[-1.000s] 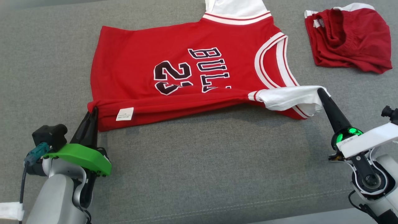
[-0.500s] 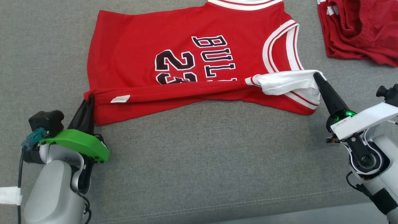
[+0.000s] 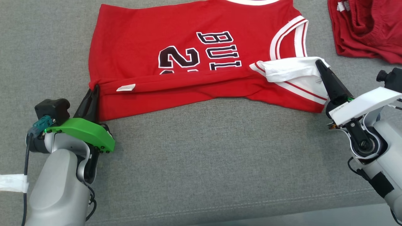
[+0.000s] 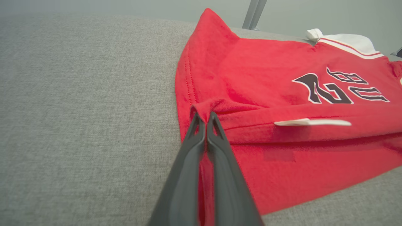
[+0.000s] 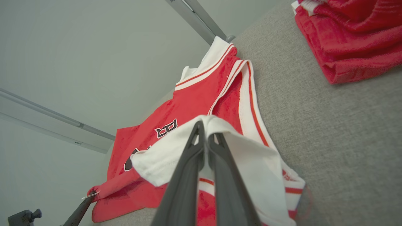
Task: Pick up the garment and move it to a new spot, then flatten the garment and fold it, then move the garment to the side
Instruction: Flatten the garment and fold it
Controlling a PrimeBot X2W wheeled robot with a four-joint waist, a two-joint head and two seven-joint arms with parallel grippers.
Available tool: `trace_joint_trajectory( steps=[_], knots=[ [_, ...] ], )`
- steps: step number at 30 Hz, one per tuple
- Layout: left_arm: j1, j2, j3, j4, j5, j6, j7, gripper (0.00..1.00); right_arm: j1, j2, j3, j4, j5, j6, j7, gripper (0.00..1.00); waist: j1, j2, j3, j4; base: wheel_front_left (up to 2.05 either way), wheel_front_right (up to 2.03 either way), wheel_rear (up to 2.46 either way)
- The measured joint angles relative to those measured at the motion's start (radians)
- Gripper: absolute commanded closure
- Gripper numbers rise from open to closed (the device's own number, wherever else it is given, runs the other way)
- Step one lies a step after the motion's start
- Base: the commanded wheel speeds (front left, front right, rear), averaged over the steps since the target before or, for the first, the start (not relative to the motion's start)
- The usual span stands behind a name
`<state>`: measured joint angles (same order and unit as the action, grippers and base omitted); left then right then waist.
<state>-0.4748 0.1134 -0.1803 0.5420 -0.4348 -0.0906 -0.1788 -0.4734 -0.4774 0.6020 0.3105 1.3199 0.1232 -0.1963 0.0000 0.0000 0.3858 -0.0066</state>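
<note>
The garment (image 3: 150, 40) is a red basketball jersey with white trim, lying on the grey cushion with its near edge lifted and rolled back over the printed number. My left gripper (image 3: 95, 87) is shut on the red hem corner (image 4: 201, 108) at the left. At the right, my right gripper (image 3: 318, 61) is shut on the white-lined shoulder part (image 5: 220, 144), held a little above the cloth. In the right wrist view the garment (image 5: 201, 91) stretches away to my left gripper (image 5: 89, 195) at the lower left.
A second red garment (image 3: 364, 28) lies bunched at the far right, also seen as a red garment (image 5: 351, 37) in the right wrist view. Grey cushion (image 3: 204, 157) lies open in front of the jersey, with a seam near its front edge.
Both grippers have carried the jersey's near edge further over the print, covering more of the number and letters. The head camera has also shifted, so the whole scene sits higher and to the right.
</note>
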Motion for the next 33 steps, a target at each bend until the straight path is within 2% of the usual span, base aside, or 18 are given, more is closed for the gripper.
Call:
trace_joint_trajectory(
  steps=[1, 3, 4, 5, 6, 17, 27, 33],
  knots=[
    [-0.003, -0.002, -0.002, 0.003, 0.000, 0.000, -0.003, 1.00, -0.008, 0.003, 0.004, 0.010, -0.001, 0.000, -0.002, 0.99, 0.0000, 0.0000, 0.001, 0.001, 0.00, 0.00, 0.00],
    [-0.006, -0.003, -0.004, 0.007, 0.000, 0.000, -0.004, 0.97, -0.015, 0.005, 0.008, 0.018, -0.005, 0.000, -0.003, 0.61, 0.0000, 0.0000, 0.003, 0.002, 0.00, 0.00, 0.00],
    [-0.010, -0.003, -0.006, 0.014, 0.000, 0.000, -0.008, 0.79, -0.021, 0.006, 0.014, 0.020, -0.010, 0.000, -0.005, 0.55, 0.0000, 0.0000, 0.003, 0.003, 0.00, 0.00, 0.00],
    [-0.014, -0.004, -0.008, 0.022, 0.000, 0.000, -0.008, 0.51, -0.027, 0.010, 0.019, 0.024, -0.011, 0.000, -0.006, 0.29, 0.0000, 0.0000, 0.004, 0.004, 0.00, 0.00, 0.00],
    [-0.018, -0.005, -0.010, 0.028, 0.000, 0.000, -0.010, 0.00, -0.033, 0.014, 0.023, 0.028, -0.011, 0.000, -0.006, 0.00, 0.0000, 0.0000, 0.004, 0.004, 0.00, 0.00, 0.00],
    [-0.024, -0.008, -0.008, 0.076, 0.000, -0.002, -0.036, 0.00, -0.054, 0.047, 0.051, 0.057, -0.032, 0.000, -0.038, 0.00, 0.0000, 0.0000, -0.023, 0.006, 0.00, 0.00, 0.00],
    [-0.021, -0.007, 0.003, 0.090, 0.010, -0.003, -0.060, 0.00, -0.045, 0.041, 0.089, 0.073, -0.068, 0.000, -0.049, 0.00, 0.0000, 0.0000, -0.070, 0.005, 0.00, 0.00, 0.00],
    [0.014, -0.007, 0.009, 0.089, 0.010, -0.006, -0.069, 0.00, 0.016, 0.032, 0.089, 0.104, -0.090, 0.000, -0.050, 0.00, 0.0000, 0.0000, -0.107, 0.001, 0.00, 0.00, 0.00]
  ],
)
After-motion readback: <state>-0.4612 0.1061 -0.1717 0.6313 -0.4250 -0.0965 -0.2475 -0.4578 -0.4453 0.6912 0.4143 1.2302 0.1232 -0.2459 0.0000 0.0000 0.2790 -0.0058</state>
